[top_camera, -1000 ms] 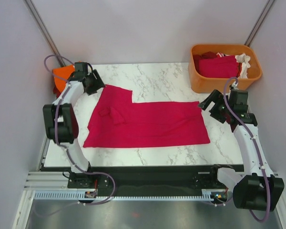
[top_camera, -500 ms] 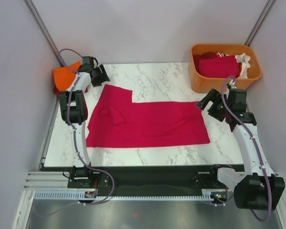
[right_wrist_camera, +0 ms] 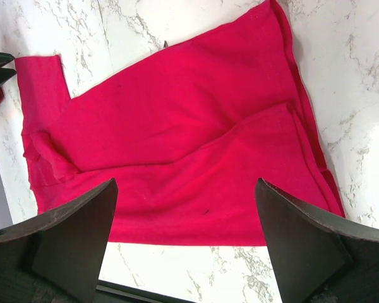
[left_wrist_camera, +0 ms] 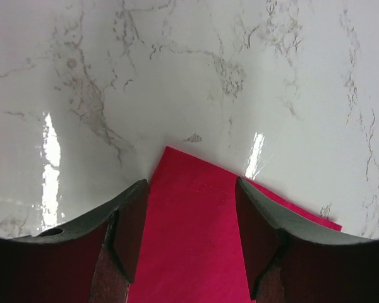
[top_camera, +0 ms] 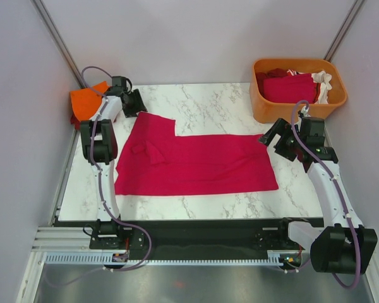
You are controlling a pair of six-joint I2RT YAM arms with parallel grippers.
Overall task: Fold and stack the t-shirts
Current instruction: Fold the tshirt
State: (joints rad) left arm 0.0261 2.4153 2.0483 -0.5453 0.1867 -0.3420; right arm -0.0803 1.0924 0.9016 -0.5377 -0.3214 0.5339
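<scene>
Crimson-pink t-shirt (top_camera: 196,161): spread flat mid-table, one narrow part reaching toward the far-left corner.
Left gripper (left_wrist_camera: 189,189): jaws apart, straddling that part's corner, gripping nothing.
Right gripper (right_wrist_camera: 186,183): wide apart, empty, over the shirt's right edge.
Orange t-shirt (top_camera: 84,102): at the far-left corner.
Tub (top_camera: 284,112): far-right corner, holding dark red cloth (top_camera: 284,87) and white cloth (top_camera: 323,81).

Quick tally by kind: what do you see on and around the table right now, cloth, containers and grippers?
Crimson-pink cloth t-shirt, spread flat: 1
Orange folded cloth, far left corner: 1
Orange plastic tub: 1
Heap of red and white cloth in the tub, pieces uncountable: 1
Two-finger grippers, both open: 2 (left gripper, right gripper)
Total: 6
</scene>
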